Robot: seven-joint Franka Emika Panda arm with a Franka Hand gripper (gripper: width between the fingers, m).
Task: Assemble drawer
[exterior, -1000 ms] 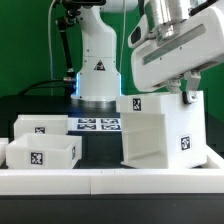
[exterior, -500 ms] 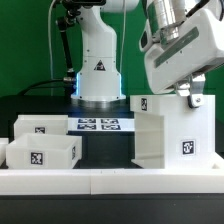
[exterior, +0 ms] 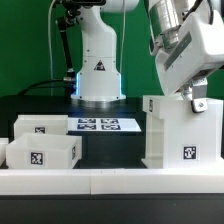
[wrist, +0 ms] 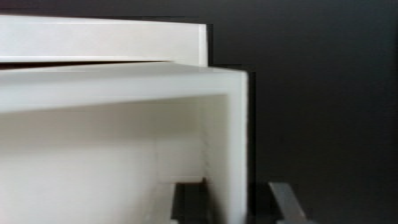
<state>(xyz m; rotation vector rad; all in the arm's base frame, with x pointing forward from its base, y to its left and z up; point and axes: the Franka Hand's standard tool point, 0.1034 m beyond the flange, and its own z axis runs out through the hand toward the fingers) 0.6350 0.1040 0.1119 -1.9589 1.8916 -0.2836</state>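
The tall hollow box [exterior: 185, 135] of the drawer stands upright at the exterior view's right, with one tag on its top and one on its front. My gripper [exterior: 193, 98] comes down on its top edge. In the wrist view my gripper [wrist: 237, 205] straddles one thin white wall of the box [wrist: 224, 140], one finger inside the hollow and one outside, shut on that wall. Two open-top trays sit at the exterior view's left: the back tray [exterior: 40, 126] and the front tray [exterior: 42, 153].
The marker board [exterior: 105, 125] lies flat in the middle, in front of the robot base [exterior: 98, 75]. A low white border rail [exterior: 100, 180] runs along the front edge. Black table surface lies between the trays and the box.
The gripper and the box have moved together toward the exterior view's right, and the box has turned so that its front faces the camera more squarely. The trays have not moved.
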